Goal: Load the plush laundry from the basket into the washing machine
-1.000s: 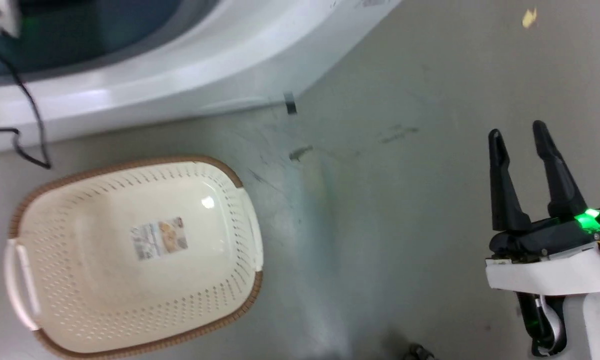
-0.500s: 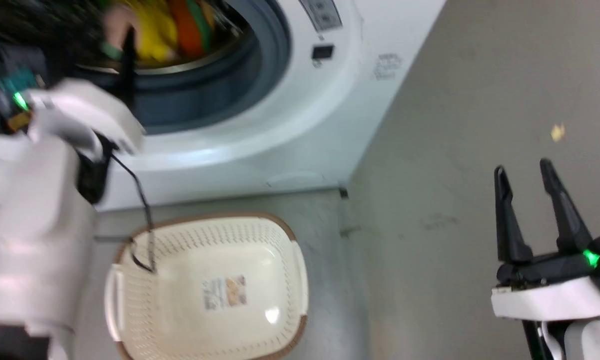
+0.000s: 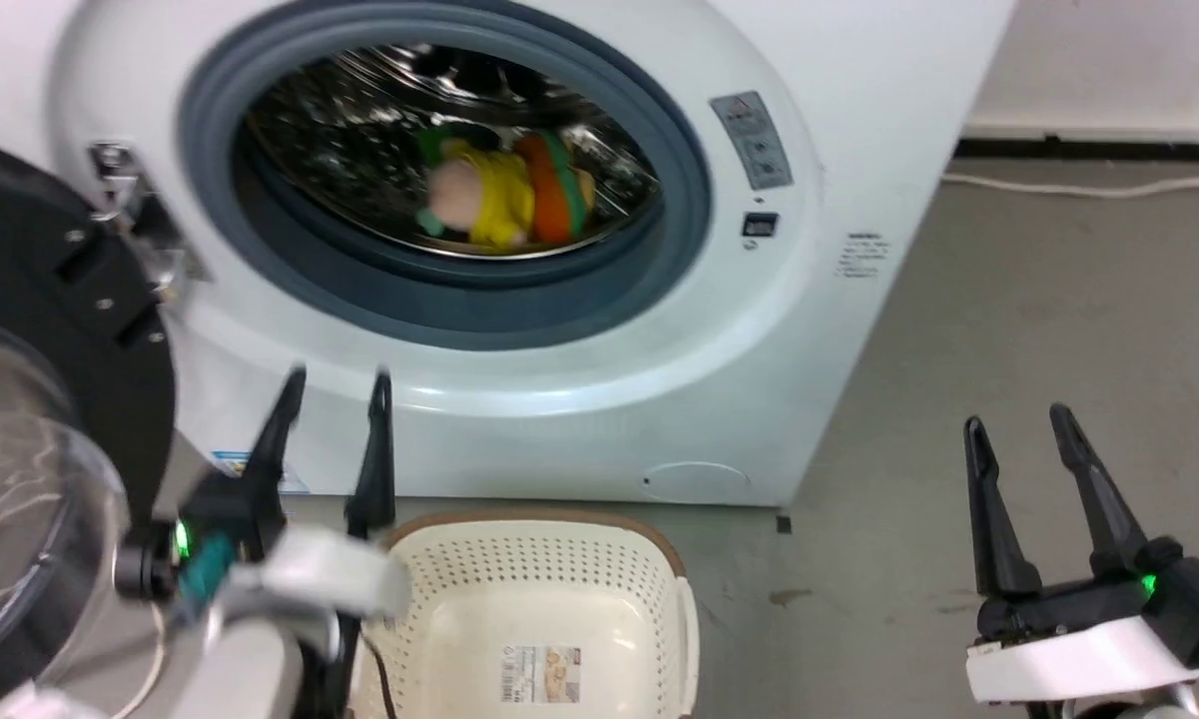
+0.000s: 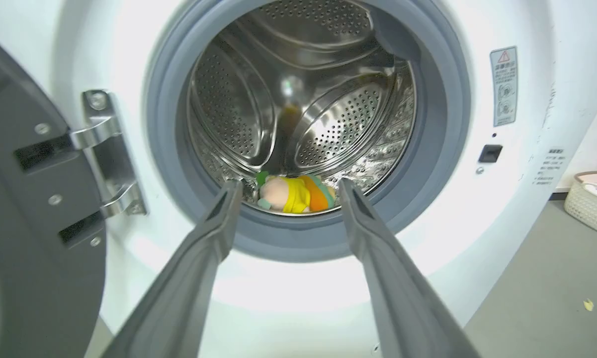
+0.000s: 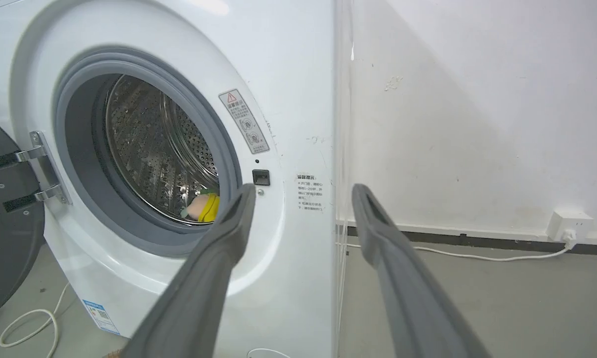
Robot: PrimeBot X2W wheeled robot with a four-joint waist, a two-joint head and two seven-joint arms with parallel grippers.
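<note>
Your left hand (image 3: 337, 377) and right hand (image 3: 1016, 417) are spread wide, empty. The plush toys (image 3: 504, 195), upper middle, look soft and light; pinch their middles.

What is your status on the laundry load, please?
Left gripper and right gripper open, empty. Plush laundry inside washing machine; basket's visible part bare. Door open.

The left gripper (image 3: 339, 377) has drawn back out of the washing machine (image 3: 859, 120), jaws open and empty.
</note>
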